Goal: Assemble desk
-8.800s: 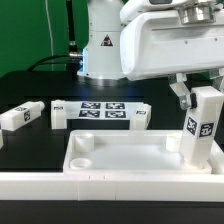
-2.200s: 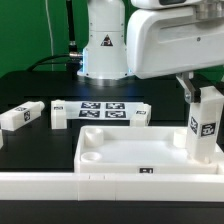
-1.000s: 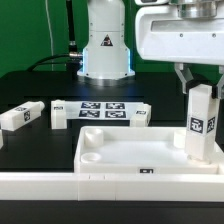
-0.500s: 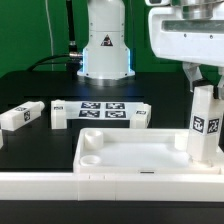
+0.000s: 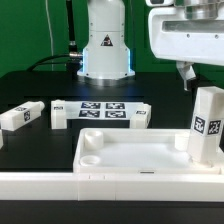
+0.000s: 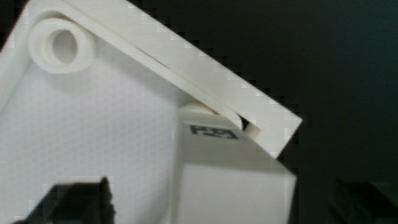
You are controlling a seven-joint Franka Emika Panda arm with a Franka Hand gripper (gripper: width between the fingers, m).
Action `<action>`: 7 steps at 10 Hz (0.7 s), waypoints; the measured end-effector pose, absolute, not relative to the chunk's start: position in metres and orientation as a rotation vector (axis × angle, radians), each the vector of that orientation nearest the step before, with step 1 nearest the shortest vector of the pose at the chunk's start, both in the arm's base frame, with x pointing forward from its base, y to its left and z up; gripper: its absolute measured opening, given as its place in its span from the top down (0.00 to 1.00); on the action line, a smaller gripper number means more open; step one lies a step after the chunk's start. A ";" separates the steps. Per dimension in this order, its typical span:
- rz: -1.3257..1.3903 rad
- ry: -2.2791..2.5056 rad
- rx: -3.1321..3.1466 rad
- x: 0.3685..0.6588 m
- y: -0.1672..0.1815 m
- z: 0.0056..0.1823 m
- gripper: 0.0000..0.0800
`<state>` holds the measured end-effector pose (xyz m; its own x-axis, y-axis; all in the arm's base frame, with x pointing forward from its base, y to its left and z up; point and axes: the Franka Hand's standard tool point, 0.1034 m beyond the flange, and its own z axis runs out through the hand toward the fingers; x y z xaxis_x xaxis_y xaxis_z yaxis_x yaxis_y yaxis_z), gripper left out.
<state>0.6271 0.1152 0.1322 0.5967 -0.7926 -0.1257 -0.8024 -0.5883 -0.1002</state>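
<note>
Black tabletop [image 5: 40, 140]: fingers [image 5: 184, 74] now apart above the upright leg [image 5: 208, 125], formerly around it.

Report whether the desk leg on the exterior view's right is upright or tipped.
Upright. The leg stands vertical at the corner of the desk top, its long sides running straight up and down.

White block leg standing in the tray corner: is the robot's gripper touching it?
Apart. The exterior view shows the open gripper hovering above the upright white tagged block leg, dark background showing between its visible finger and the leg's top.
</note>
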 end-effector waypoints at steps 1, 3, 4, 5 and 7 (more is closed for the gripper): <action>0.094 1.229 -2.726 0.628 0.116 0.132 0.20; 0.076 0.985 -2.819 0.628 0.116 0.132 0.19; 0.066 0.858 -2.858 0.627 0.116 0.132 0.19; 0.056 0.735 -2.893 0.627 0.116 0.131 0.19; 0.021 0.424 -2.983 0.626 0.116 0.128 0.19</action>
<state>0.6258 0.1158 0.1280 0.9604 -0.2769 -0.0318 -0.2787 -0.9522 -0.1252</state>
